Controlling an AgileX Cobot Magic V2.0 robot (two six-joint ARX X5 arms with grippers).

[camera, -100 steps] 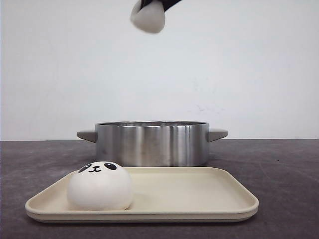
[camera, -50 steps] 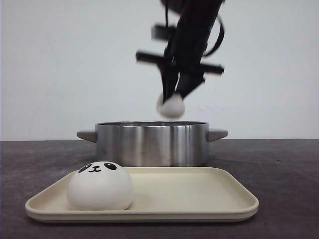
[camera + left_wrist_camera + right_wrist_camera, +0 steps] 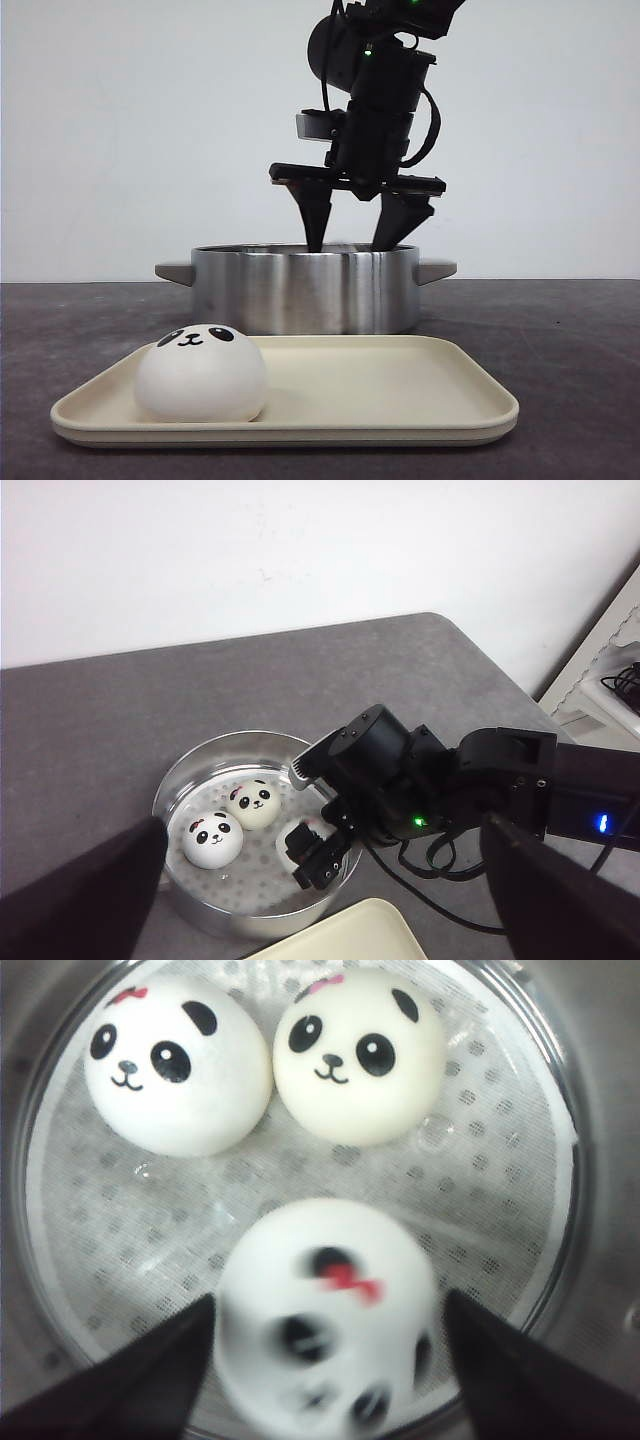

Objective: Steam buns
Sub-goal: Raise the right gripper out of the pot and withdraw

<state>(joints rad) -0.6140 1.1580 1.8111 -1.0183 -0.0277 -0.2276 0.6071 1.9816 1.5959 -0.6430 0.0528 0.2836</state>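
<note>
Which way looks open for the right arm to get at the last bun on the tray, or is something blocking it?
Probably yes, from above. The bun sits alone and uncovered on the tray, in front of the pot. The right gripper stands open at the pot's rim, so it must lift clear of the rim first.

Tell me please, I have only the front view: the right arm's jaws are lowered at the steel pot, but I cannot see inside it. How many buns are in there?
Observer: A red-bow bun and a pink-bow bun rest side by side on the perforated liner inside the pot.
Operator: Is another one between the jaws?
Observer: Yes, a third bun is between them, blurred in the right wrist view.
Operator: Do the jaws grip it?
Observer: Probably not. The right gripper is open, its jaws flanking that bun without visibly squeezing it. I cannot tell whether they touch it.
</note>
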